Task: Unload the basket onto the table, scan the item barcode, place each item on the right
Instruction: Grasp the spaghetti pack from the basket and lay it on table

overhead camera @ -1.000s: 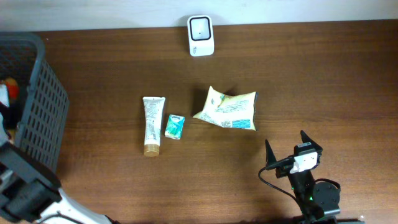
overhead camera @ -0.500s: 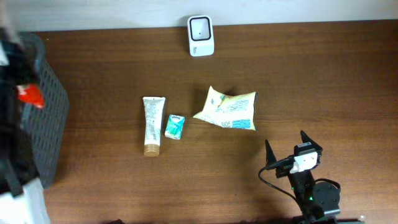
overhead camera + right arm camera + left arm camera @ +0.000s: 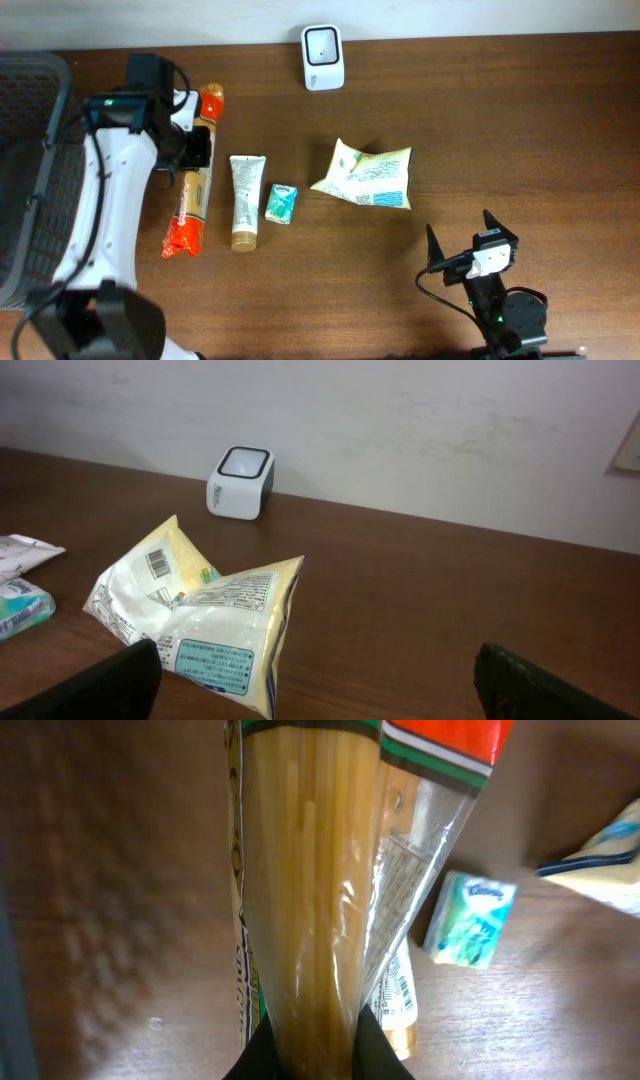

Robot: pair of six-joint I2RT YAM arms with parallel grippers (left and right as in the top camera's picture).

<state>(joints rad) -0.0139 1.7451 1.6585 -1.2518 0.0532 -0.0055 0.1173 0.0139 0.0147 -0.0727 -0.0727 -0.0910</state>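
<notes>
**Spaghetti packet gripped at the left of the table**

Beside the grey basket [image 3: 45, 170], the left fingers [image 3: 195, 150] are clamped tight on a long spaghetti packet [image 3: 188, 195], which runs alongside the tube [image 3: 245, 200]. Next come a small tissue pack [image 3: 281, 203], the white scanner [image 3: 323, 44] (at the table's [image 3: 520, 120] back edge) and a yellow bag [image 3: 368, 176]. Far right, the right fingers [image 3: 462, 238] stand spread wide, holding nothing.

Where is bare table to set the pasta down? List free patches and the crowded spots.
Free: the far right, beyond the scanner and yellow bag; the near strip between the tube and the right tool. Crowded: left of centre, where the held pasta pack, tube and tissue pack run side by side.
</notes>
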